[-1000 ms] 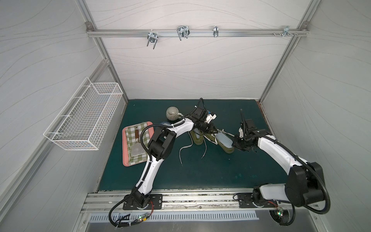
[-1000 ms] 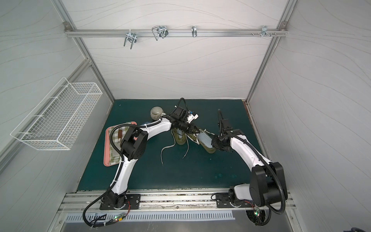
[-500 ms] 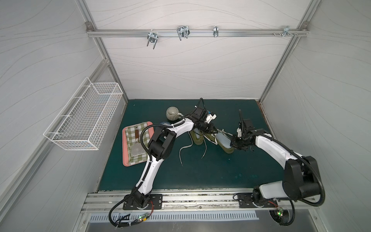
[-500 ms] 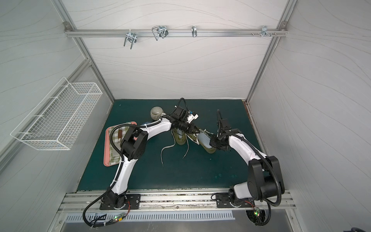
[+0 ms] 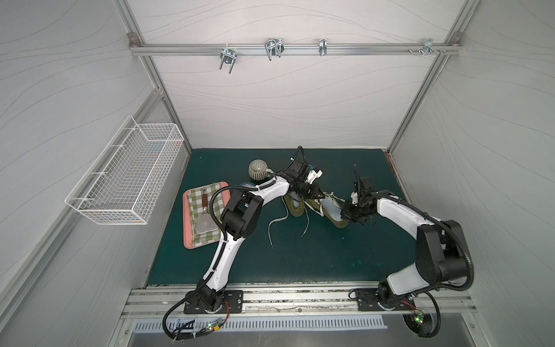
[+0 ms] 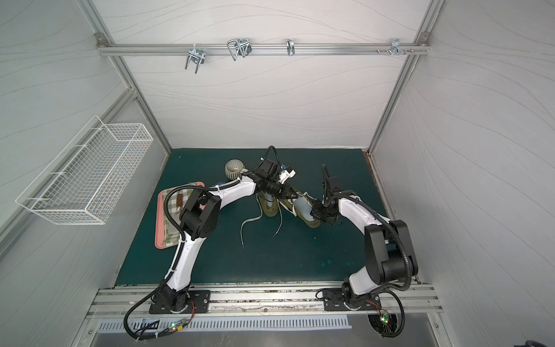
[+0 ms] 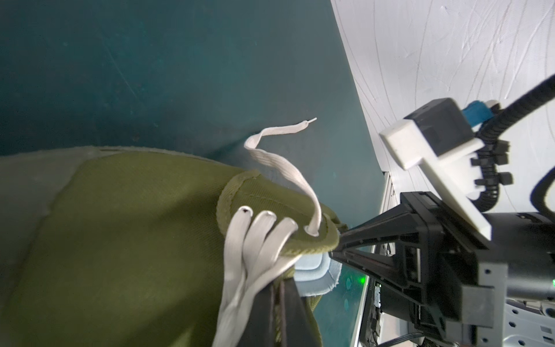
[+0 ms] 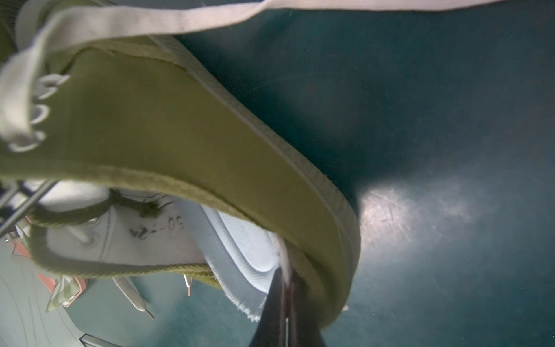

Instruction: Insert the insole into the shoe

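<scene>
An olive canvas shoe [image 5: 338, 223] [image 6: 312, 223] with white laces is held between both grippers on the green mat. My left gripper [image 5: 319, 194] [image 7: 280, 300] is shut on the shoe's lace-side edge [image 7: 270, 195]. My right gripper [image 5: 345, 211] [image 8: 286, 285] is shut on the heel rim [image 8: 324, 240], and it also shows in the left wrist view as the right gripper [image 7: 339, 240]. A light blue insole [image 5: 332, 208] [image 6: 301, 207] [image 8: 240, 240] lies in the shoe's opening. Its frayed heel end [image 7: 315, 276] sticks out past the rim.
A second olive shoe [image 5: 295, 207] stands just left of the held one, laces [image 5: 274, 223] trailing forward. A ribbed cup [image 5: 257, 169] sits behind the left arm. A pink tray [image 5: 186, 228] with a checked cloth lies at left. A wire basket [image 5: 129, 171] hangs on the left wall.
My right gripper has moved a little left onto the shoe's heel and shut on its rim. The left gripper has kept its hold.
</scene>
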